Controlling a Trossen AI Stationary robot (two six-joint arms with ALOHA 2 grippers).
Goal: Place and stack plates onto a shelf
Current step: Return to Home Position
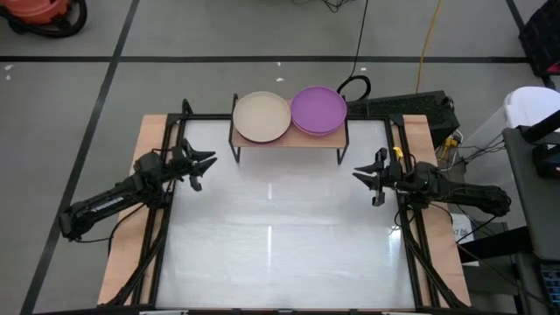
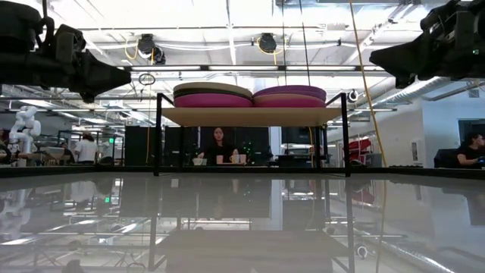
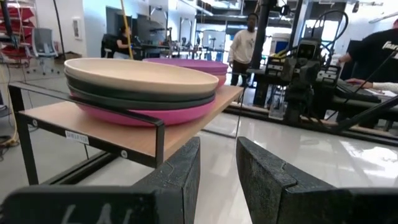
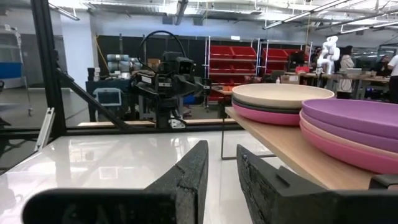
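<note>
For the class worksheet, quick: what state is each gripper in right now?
Left gripper: open, empty, over the table's left edge.
Right gripper: open, empty, over the table's right edge.

Left tool point(image 1: 205, 169) raised, narrowly parted, right tool point(image 1: 364, 179) likewise

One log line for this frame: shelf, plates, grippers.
shelf: two stacks | beige plate tops left stack | purple plate tops right stack | left gripper: open, empty, off shelf | right gripper: open, empty, off shelf
</note>
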